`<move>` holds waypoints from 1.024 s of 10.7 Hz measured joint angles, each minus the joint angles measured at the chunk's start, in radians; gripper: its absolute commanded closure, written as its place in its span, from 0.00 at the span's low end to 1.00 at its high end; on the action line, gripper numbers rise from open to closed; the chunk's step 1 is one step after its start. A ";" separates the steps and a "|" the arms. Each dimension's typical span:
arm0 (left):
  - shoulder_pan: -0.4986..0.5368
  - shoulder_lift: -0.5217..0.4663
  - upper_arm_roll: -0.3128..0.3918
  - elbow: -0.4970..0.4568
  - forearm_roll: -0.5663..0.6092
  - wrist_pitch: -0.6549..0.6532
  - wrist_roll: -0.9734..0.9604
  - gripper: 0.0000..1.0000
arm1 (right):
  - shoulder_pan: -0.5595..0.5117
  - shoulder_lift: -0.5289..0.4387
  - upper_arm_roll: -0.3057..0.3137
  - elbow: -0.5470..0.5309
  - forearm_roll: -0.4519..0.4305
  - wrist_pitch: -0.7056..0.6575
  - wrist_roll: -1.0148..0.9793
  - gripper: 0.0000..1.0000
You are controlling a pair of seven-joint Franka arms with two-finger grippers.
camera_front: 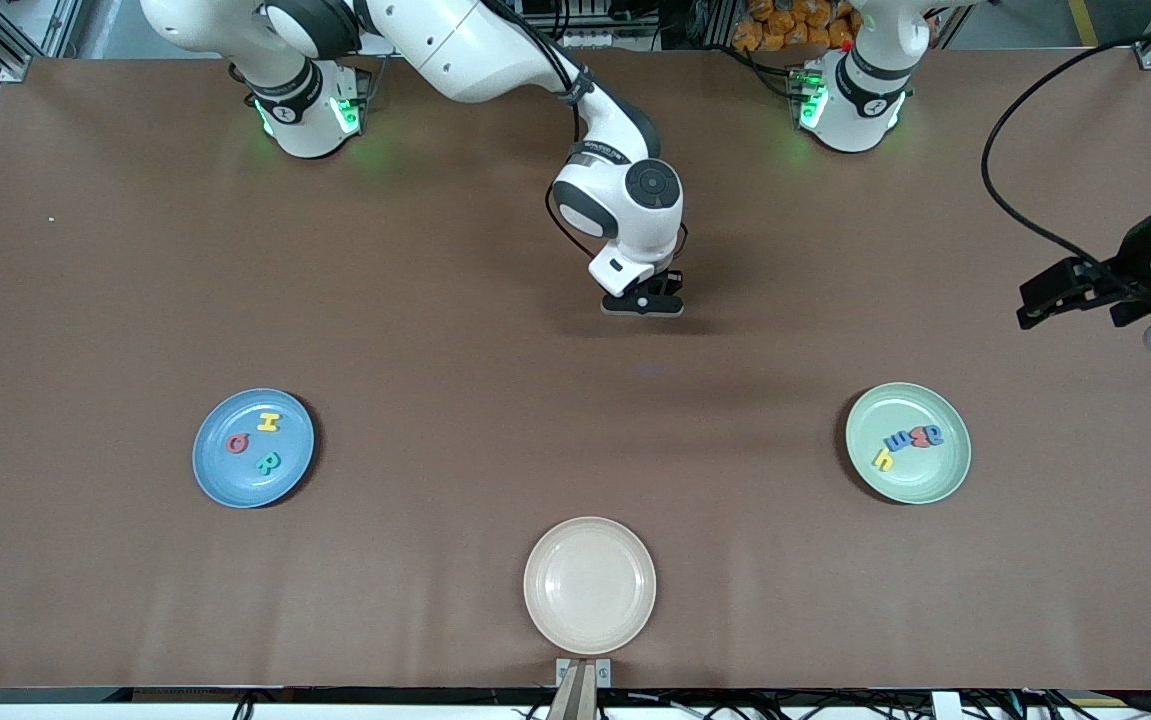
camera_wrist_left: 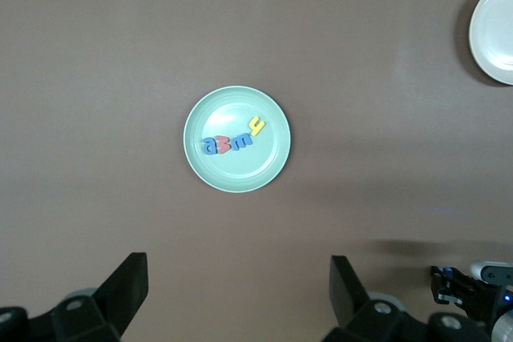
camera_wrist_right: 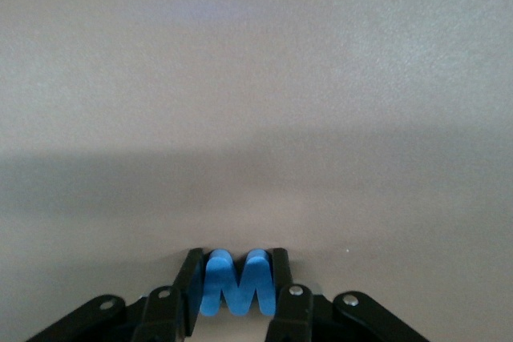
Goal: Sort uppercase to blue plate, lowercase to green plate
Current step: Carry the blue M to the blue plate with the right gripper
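Observation:
My right gripper (camera_front: 643,302) is low at the table's middle, shut on a blue capital W (camera_wrist_right: 235,282) that stands between its fingers; the arm hides the letter in the front view. The blue plate (camera_front: 225,480), toward the right arm's end, holds a red Q (camera_front: 237,443), a yellow H (camera_front: 268,422) and a green R (camera_front: 268,462). The green plate (camera_front: 920,482) (camera_wrist_left: 232,174), toward the left arm's end, carries a yellow h (camera_front: 882,459), blue m (camera_front: 900,441), red w (camera_front: 920,437) and blue a (camera_front: 933,435). My left gripper (camera_front: 1033,305) (camera_wrist_left: 236,290) waits high above that end, open and empty.
A cream plate (camera_front: 589,620) (camera_wrist_left: 493,30) with nothing in it sits near the front edge, midway between the two coloured plates. A black cable (camera_front: 1010,200) loops above the table at the left arm's end. Brown table surface lies around the right gripper.

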 measured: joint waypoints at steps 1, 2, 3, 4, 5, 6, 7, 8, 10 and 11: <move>0.000 -0.009 0.000 0.000 0.000 -0.005 0.000 0.00 | -0.004 -0.005 -0.006 0.007 0.000 -0.014 0.000 1.00; 0.000 -0.011 0.001 -0.001 0.000 -0.008 0.000 0.00 | -0.017 -0.017 -0.015 0.016 -0.001 -0.023 -0.006 1.00; 0.000 -0.012 0.000 -0.002 0.000 -0.009 0.000 0.00 | -0.050 -0.040 -0.020 0.022 -0.002 -0.043 -0.038 1.00; -0.001 -0.012 0.000 -0.002 0.000 -0.010 0.000 0.00 | -0.096 -0.069 -0.022 0.023 -0.003 -0.075 -0.096 1.00; -0.002 -0.012 -0.001 -0.002 -0.001 -0.012 0.000 0.00 | -0.145 -0.095 -0.022 0.023 -0.003 -0.109 -0.164 1.00; -0.002 -0.013 -0.001 -0.002 -0.001 -0.013 0.000 0.00 | -0.196 -0.123 -0.022 0.021 -0.003 -0.141 -0.238 1.00; -0.002 -0.013 0.000 -0.003 -0.001 -0.013 0.000 0.00 | -0.245 -0.152 -0.022 0.013 -0.003 -0.160 -0.314 1.00; -0.001 -0.014 0.000 -0.003 -0.001 -0.016 0.000 0.00 | -0.297 -0.187 -0.023 -0.011 -0.004 -0.170 -0.407 1.00; 0.000 -0.018 0.003 -0.003 -0.031 -0.032 0.000 0.00 | -0.431 -0.278 -0.023 -0.108 -0.006 -0.176 -0.663 1.00; 0.000 -0.021 0.004 -0.003 -0.047 -0.038 0.000 0.00 | -0.510 -0.323 -0.023 -0.162 -0.006 -0.177 -0.790 1.00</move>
